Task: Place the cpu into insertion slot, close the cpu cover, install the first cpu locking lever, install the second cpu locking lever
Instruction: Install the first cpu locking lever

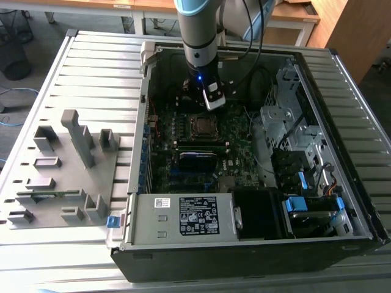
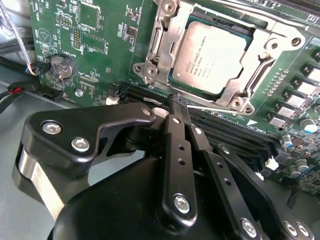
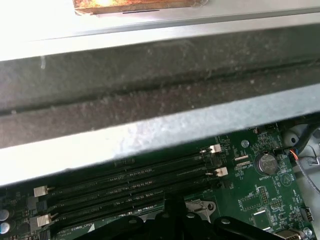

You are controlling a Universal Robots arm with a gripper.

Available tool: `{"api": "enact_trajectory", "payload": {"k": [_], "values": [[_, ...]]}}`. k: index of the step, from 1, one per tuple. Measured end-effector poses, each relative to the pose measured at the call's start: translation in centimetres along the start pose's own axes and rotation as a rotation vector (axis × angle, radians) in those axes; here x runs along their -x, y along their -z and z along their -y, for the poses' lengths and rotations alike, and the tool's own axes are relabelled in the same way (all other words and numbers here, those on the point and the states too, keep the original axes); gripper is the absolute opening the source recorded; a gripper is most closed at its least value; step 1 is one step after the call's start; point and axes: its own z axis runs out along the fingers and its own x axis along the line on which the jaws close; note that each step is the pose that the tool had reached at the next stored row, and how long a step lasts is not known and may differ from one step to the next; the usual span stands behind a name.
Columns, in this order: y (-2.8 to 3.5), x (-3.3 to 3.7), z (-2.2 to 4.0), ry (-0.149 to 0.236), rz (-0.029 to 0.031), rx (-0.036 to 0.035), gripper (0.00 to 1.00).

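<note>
**Arm and gripper.** In the exterior view the arm reaches down into an open computer case (image 1: 342, 152) lying on a slatted bench (image 1: 91, 73). The gripper (image 1: 211, 101) hangs just beyond the insertion slot. In the second wrist view the gripper (image 2: 176, 101) has its fingers (image 2: 175, 140) drawn together, tips meeting. The tips sit at the near end of a thin silver locking lever (image 2: 220, 107). Whether they pinch it cannot be told.

**Task parts.** The cpu (image 2: 212, 57) lies flat in the insertion slot (image 2: 192, 89) on the green motherboard (image 2: 100, 45). The cpu cover (image 2: 156, 47) lies flat around it, and the cpu's metal top shows through the cover's window.

**Markings.** Faint print runs across the cpu top. White legends mark the motherboard beside a coin cell (image 2: 62, 65). A black-and-white label (image 1: 198, 215) is fixed to the power supply (image 1: 153, 226).

**Surroundings.** A grey fixture tray (image 1: 61, 165) stands at the exterior view's left. Long black memory slots (image 3: 125, 182) run beside the case wall (image 3: 150, 135).
</note>
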Motion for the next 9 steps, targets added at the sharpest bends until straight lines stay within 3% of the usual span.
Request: {"api": "enact_trajectory", "payload": {"k": [3, 9], "values": [[-0.01, -0.02, -0.06, -0.001, -0.0001, 0.0007, 0.10], [-0.04, -0.04, -0.16, -0.007, -0.0015, 0.0106, 0.10]]}}
